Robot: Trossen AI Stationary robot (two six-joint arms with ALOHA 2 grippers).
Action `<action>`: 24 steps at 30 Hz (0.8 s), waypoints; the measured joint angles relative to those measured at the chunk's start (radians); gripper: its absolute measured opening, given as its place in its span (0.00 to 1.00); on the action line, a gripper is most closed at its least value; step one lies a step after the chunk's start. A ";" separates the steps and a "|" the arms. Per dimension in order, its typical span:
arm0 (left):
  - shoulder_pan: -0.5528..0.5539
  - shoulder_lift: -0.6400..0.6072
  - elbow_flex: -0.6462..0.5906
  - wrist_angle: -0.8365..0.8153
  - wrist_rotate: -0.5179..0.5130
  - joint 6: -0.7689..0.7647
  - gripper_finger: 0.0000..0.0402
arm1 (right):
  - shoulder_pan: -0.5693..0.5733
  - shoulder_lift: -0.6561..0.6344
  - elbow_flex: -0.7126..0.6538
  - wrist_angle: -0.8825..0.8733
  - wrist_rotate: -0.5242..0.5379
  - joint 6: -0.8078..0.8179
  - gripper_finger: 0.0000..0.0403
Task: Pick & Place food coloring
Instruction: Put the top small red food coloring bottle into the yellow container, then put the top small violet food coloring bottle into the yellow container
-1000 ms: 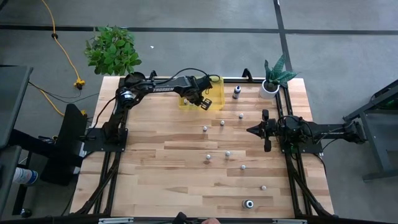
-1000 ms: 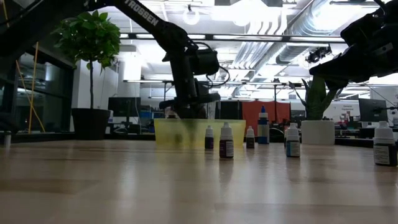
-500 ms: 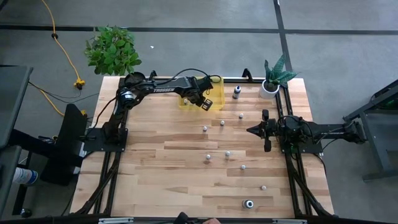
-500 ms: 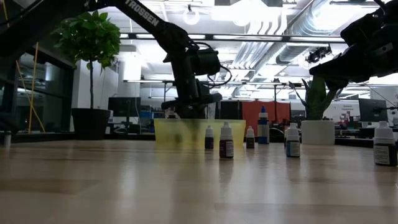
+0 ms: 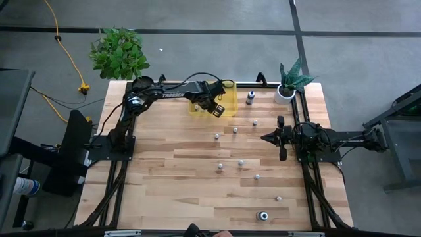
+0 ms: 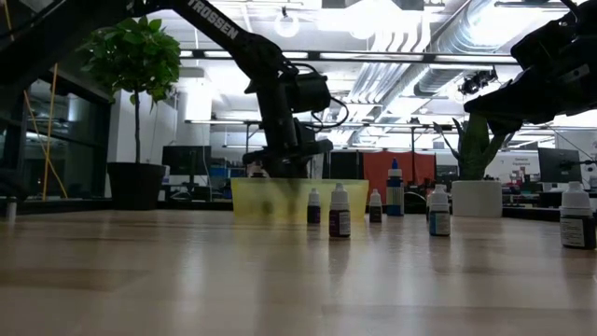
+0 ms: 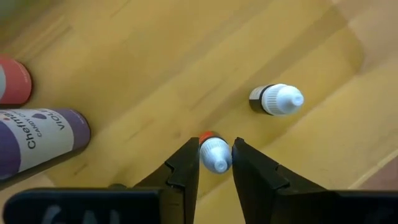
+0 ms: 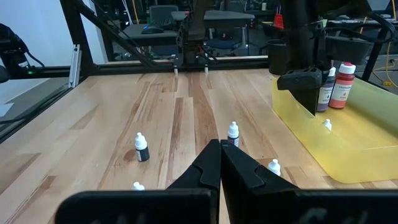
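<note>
My left gripper point(image 7: 216, 163) points steeply down into the yellow see-through bin point(image 5: 227, 85) at the table's far side. Its fingers stand slightly apart on either side of a tiny food coloring bottle point(image 7: 214, 153) with an orange-red body and a white cap. Another small dark-bodied bottle point(image 7: 275, 99) lies on the bin's floor beside it. A taller purple bottle point(image 7: 37, 134) and a pink-red one point(image 7: 12, 81) are also in the bin. Several more small bottles point(image 5: 235, 130) stand scattered on the table. My right gripper point(image 5: 266, 137) waits shut at the right, above the table. My left gripper has its fingertips point(image 7: 186, 163) close on both sides of the small bottle's white cap point(image 7: 217, 160), coming from above. Whether they touch it I cannot tell, and the fingers hide what the bottle's lower end rests on.
A dark bottle point(image 5: 250, 97) stands just right of the bin, and a white plant pot point(image 5: 285, 93) sits at the far right corner. Loose bottles dot the middle and near right of the table point(image 5: 164, 184); its left half is bare wood.
</note>
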 joint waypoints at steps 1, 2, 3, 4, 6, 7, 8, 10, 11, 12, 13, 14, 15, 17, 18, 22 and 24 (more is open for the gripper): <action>0.000 -0.003 0.000 0.000 0.000 0.003 0.22 | 0.000 0.000 0.000 0.000 0.000 0.000 0.00; 0.000 -0.005 0.000 0.001 0.000 0.004 0.22 | 0.000 0.000 0.000 0.000 0.000 0.000 0.00; 0.000 -0.007 0.001 0.002 0.000 0.006 0.22 | 0.000 0.000 0.000 0.000 0.000 0.000 0.00; 0.000 -0.009 0.001 0.007 0.000 0.006 0.22 | 0.000 0.000 0.000 0.000 0.000 0.000 0.00; 0.000 -0.019 0.001 0.002 -0.001 0.007 0.22 | 0.000 0.000 0.000 0.000 0.000 0.000 0.00; 0.000 -0.023 0.001 0.009 -0.008 0.017 0.22 | 0.000 0.000 0.000 0.000 0.000 0.000 0.00; 0.000 -0.028 0.002 0.019 -0.014 0.028 0.22 | 0.000 0.000 0.000 0.000 0.000 0.000 0.00; 0.001 -0.040 0.001 0.013 -0.015 0.048 0.22 | 0.000 0.000 0.000 0.000 0.000 0.000 0.00; 0.001 -0.043 0.001 0.016 -0.016 0.055 0.22 | 0.000 0.000 0.000 0.000 0.000 0.000 0.00; 0.001 -0.049 0.002 0.024 -0.018 0.061 0.22 | 0.000 0.000 0.000 0.000 0.000 0.000 0.00; 0.001 -0.056 0.002 0.021 -0.021 0.068 0.22 | 0.000 0.000 0.000 0.000 0.000 0.000 0.00; 0.001 -0.064 0.001 0.018 -0.022 0.086 0.22 | 0.000 0.000 0.000 0.000 0.000 0.000 0.00; 0.000 -0.073 0.002 0.024 -0.023 0.108 0.22 | 0.000 0.000 0.000 0.000 0.000 0.000 0.00; 0.000 -0.092 0.002 0.026 -0.024 0.152 0.22 | 0.000 0.000 0.000 0.000 0.000 0.000 0.00; 0.000 -0.102 0.002 0.027 -0.023 0.182 0.22 | 0.000 0.000 0.000 0.000 0.000 0.000 0.00; -0.011 -0.142 0.002 0.029 -0.005 0.324 0.22 | 0.000 0.000 0.000 0.000 0.000 0.000 0.00; -0.023 -0.159 0.002 0.030 0.015 0.394 0.22 | 0.000 0.000 0.000 0.000 0.000 0.000 0.00</action>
